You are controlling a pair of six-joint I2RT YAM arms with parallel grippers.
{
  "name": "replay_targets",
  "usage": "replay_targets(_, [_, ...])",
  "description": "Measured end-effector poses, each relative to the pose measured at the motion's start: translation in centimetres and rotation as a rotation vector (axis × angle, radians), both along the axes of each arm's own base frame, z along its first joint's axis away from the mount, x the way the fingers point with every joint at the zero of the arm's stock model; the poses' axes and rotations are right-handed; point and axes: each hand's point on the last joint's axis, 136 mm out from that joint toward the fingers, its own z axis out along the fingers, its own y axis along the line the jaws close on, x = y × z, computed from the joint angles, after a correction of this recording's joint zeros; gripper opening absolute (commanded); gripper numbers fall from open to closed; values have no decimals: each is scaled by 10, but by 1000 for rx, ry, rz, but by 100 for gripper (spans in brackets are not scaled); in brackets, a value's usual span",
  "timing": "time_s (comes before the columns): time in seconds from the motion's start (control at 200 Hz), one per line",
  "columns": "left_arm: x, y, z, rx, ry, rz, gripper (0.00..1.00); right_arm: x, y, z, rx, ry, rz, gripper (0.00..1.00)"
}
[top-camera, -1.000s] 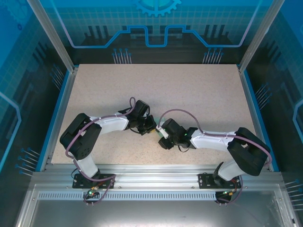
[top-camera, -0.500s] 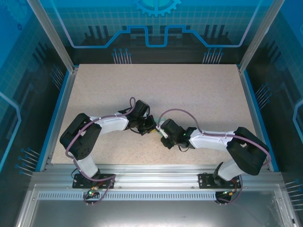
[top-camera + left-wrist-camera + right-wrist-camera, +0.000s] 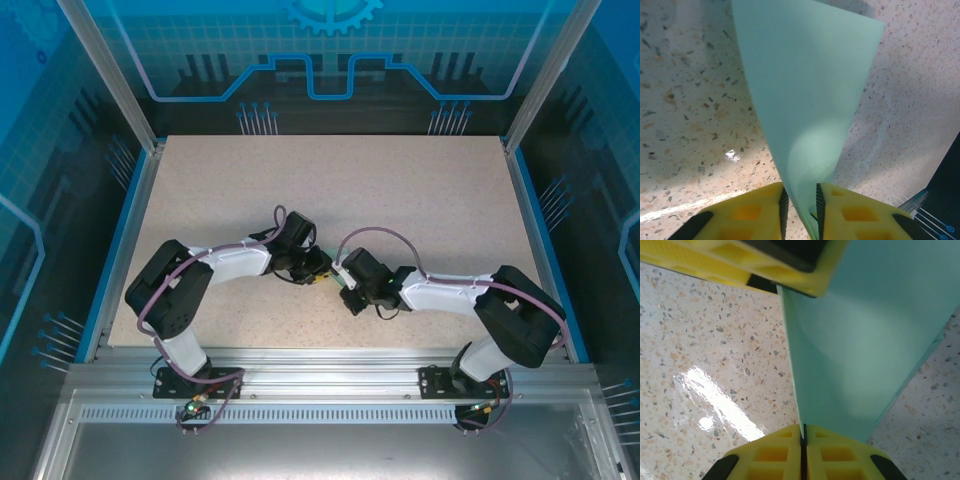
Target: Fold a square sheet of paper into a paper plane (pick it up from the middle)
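The pale mint-green sheet of paper point(image 3: 805, 90) is held up off the speckled table between my two grippers, bent into a curved fold. My left gripper point(image 3: 800, 192) has its yellow jaws slightly apart, open, with the paper's lower part passing loosely between the pads. From the other side, my right gripper point(image 3: 803, 429) is shut on the paper's point(image 3: 865, 340) edge, pads pressed together. One left finger point(image 3: 790, 270) shows across the top of the right wrist view. From above, the left gripper point(image 3: 322, 272) and right gripper point(image 3: 345, 285) meet tip to tip near the table's middle front.
The speckled beige table point(image 3: 400, 190) has a blue rim point(image 3: 128, 230) along its sides and an aluminium rail point(image 3: 320, 365) at the near edge. Glass walls enclose the back and both sides. Purple cables loop over both arms.
My right gripper has closed onto the paper and hardly moved otherwise. The left jaws, shut before, have parted a little.
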Motion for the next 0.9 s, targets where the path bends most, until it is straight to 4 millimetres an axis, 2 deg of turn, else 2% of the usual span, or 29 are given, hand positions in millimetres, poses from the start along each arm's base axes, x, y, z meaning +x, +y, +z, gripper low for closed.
replay_targets(0.28, [8,5,24,-15,-64,31,64,-2,-2,-8,98,73,-51,9])
replay_targets(0.34, [8,6,33,-21,-91,34,66,-1,-5,-10,142,103,-80,9])
replay_targets(0.505, [5,12,46,-37,-136,45,64,3,-10,-11,288,188,-155,8])
replay_targets(0.71, [0,16,36,-33,-131,47,49,8,-15,-7,421,266,-222,5])
replay_targets(0.9, [3,9,34,-55,-143,36,43,11,-20,-3,511,312,-277,5])
